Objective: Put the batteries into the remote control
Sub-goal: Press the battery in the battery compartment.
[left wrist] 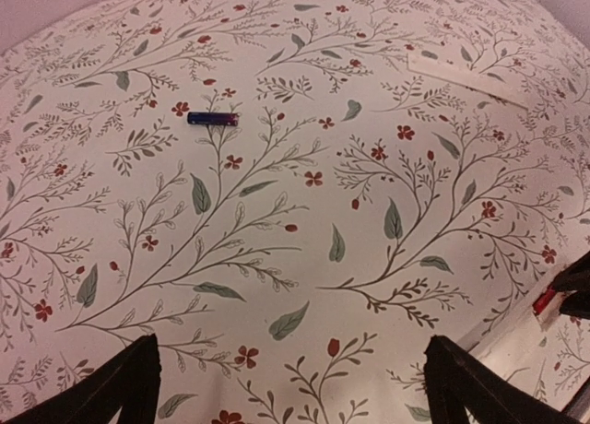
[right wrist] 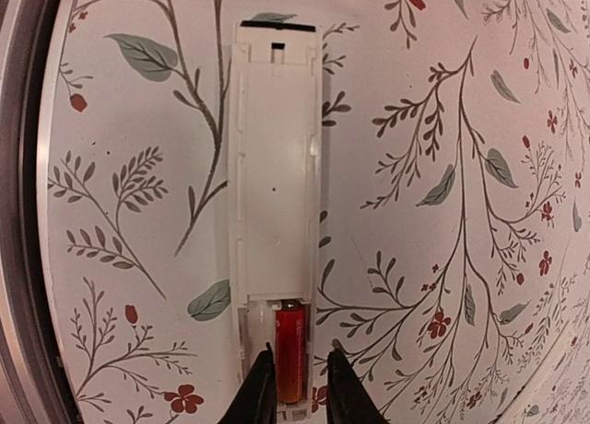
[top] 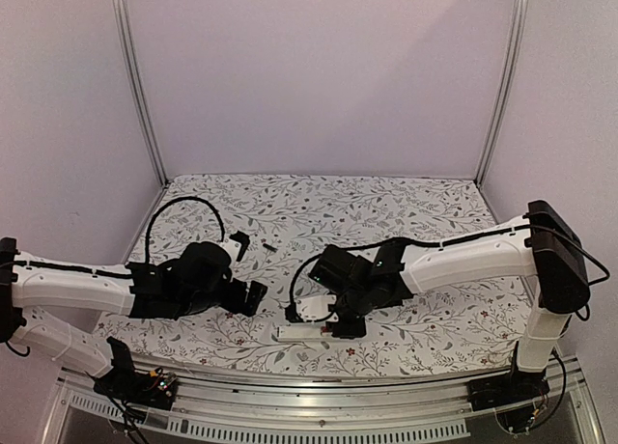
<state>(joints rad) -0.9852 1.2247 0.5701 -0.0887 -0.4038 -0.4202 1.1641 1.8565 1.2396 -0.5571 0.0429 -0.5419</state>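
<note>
The white remote control (right wrist: 275,184) lies back-up on the floral cloth with its battery bay uncovered; in the top view it (top: 297,334) is near the front edge. The red-orange battery (right wrist: 289,355) lies in the bay's right slot, and the left slot is empty. My right gripper (right wrist: 300,373) hovers over that end, its jaws narrowly open with a finger on each side of the red battery. The black battery (left wrist: 212,118) lies loose on the cloth, far ahead of my left gripper (left wrist: 295,387), which is wide open and empty. In the top view the black battery (top: 269,246) lies behind both grippers.
A pale flat strip (left wrist: 466,78) lies on the cloth at the far right of the left wrist view. The left arm's black cable (top: 183,212) loops over the cloth's left part. The table's metal front rail (top: 319,405) runs close in front of the remote.
</note>
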